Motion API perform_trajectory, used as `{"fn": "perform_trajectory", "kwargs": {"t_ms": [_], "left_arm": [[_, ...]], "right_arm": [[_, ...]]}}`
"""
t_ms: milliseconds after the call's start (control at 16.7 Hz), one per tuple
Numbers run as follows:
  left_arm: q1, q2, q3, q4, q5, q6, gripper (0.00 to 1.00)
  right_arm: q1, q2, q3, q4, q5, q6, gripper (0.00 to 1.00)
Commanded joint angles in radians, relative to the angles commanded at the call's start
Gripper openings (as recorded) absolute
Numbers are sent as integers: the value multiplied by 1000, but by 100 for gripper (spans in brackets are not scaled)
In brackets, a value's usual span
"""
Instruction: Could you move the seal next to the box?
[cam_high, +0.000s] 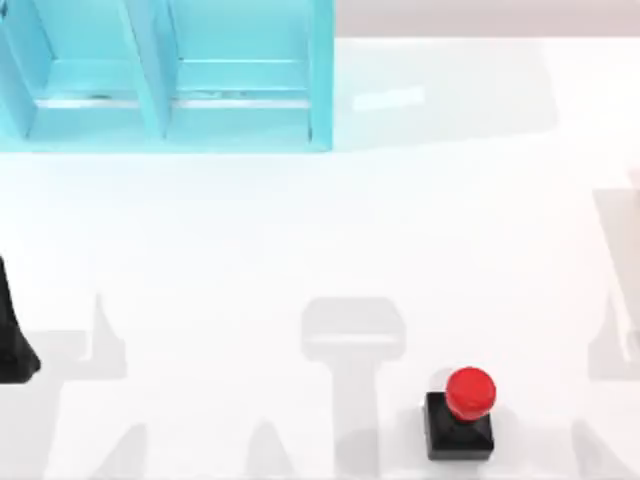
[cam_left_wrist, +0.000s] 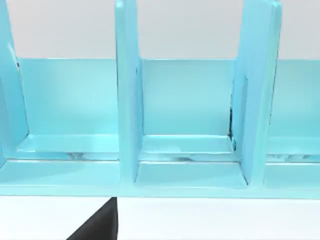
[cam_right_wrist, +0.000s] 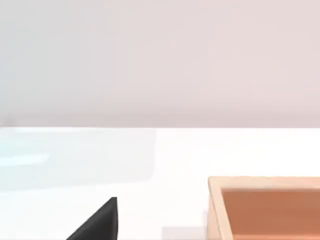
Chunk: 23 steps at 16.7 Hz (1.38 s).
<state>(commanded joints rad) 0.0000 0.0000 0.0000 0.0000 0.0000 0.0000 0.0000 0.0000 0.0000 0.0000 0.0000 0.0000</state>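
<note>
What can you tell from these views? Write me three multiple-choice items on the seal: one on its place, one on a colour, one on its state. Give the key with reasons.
1. Where is the seal in the top view?
A. Near edge, right of the middle
B. Middle of the far edge
C. Against the left edge

2. What colour is the seal's round knob?
A. Green
B. Red
C. Yellow

3. What state is the seal in?
A. Lifted off the table
B. Tipped on its side
C. Standing on its base on the table

Key:
1. A, since it sits low in the top view, right of centre.
2. B, since the knob is glossy red above the black square base.
3. C, since the base rests flat on the table with the knob on top and bare table all round it.
</note>
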Motion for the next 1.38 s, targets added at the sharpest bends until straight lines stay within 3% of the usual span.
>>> {"fn": "perform_trajectory", "kwargs": {"t_ms": [240,480,1080,1380], "left_arm": [[0,0,0,0,0,0,100],[0,0,0,0,0,0,100],[0,0,0,0,0,0,100],[0,0,0,0,0,0,100]], "right_arm": [[21,33,33,-32,-1,23,100],[128,225,220,-205,-1,138,100],[548,1210,968,-916,8,559,100],[714,1549,1260,-1181,4,726,100]]}}
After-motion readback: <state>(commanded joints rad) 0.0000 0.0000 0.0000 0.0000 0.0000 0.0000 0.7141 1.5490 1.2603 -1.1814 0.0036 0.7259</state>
